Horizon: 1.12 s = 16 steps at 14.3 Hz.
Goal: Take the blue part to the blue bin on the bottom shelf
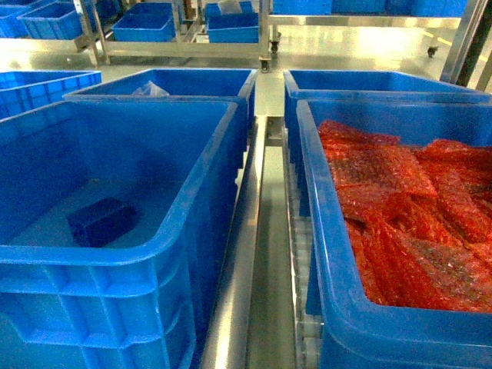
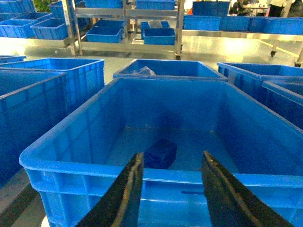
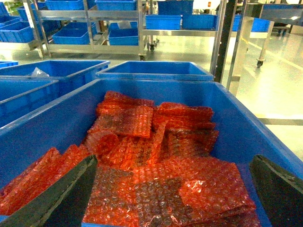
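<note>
Dark fingers [image 3: 57, 198] spread wide over a blue crate [image 3: 265, 137] — red bubble-wrap bags [image 3: 151, 161] inside.

Two large crates side by side, with more crates and racks behind.

The small dark navy-blue block [image 1: 100, 221] lies on the floor of the deep bright-blue plastic crate [image 1: 201, 181] at lower left of the head view. At right, a like crate [image 1: 319, 207] holds red bubble-wrap bags [image 1: 400, 215]. A steel rail [image 1: 238, 277] runs between them. Steel racks with shallow blue trays [image 1: 146, 23] fill the top.
</note>
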Tool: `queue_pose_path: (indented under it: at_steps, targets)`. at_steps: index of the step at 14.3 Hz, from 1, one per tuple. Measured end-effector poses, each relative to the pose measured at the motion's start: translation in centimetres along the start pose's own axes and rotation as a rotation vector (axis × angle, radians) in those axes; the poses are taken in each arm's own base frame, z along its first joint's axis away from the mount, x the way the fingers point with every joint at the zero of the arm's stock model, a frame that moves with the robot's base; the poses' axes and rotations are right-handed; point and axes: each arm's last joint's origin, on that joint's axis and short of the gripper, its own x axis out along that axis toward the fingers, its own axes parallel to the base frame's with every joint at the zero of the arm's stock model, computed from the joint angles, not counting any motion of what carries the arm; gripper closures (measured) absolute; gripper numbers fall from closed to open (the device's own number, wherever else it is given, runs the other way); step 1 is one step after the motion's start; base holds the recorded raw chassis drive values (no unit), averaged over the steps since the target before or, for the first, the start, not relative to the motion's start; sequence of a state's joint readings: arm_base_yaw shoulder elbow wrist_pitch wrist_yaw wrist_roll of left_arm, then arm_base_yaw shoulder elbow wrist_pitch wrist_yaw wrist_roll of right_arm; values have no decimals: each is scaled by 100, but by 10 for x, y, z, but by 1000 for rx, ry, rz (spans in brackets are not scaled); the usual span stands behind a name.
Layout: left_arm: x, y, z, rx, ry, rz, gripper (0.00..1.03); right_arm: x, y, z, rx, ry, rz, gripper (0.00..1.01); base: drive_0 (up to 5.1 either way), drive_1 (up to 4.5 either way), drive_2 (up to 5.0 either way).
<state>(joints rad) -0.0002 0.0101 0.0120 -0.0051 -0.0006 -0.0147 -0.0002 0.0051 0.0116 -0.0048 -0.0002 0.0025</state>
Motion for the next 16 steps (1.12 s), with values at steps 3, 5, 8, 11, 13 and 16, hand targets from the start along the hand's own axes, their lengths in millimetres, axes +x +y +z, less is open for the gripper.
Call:
queue_pose_path:
  at_steps: [3,5,8,11,13,16]
  targets:
    - [0,0,0,0,0,0,37,0,0,0,0,0,0,3,0,0,0]
    - [0,0,0,0,0,0,10,0,0,0,0,0,0,3,0,0,0]
    - [0,0,0,1,0,0,5,0,0,0,0,0,0,3,0,0,0]
    - [0,0,0,1,0,0,5,0,0,0,0,0,0,3,0,0,0]
    - [0,0,0,1,0,0,5,0,0,0,0,0,0,3,0,0,0]
    - [0,0,0,1,0,0,5,0,0,0,0,0,0,3,0,0,0]
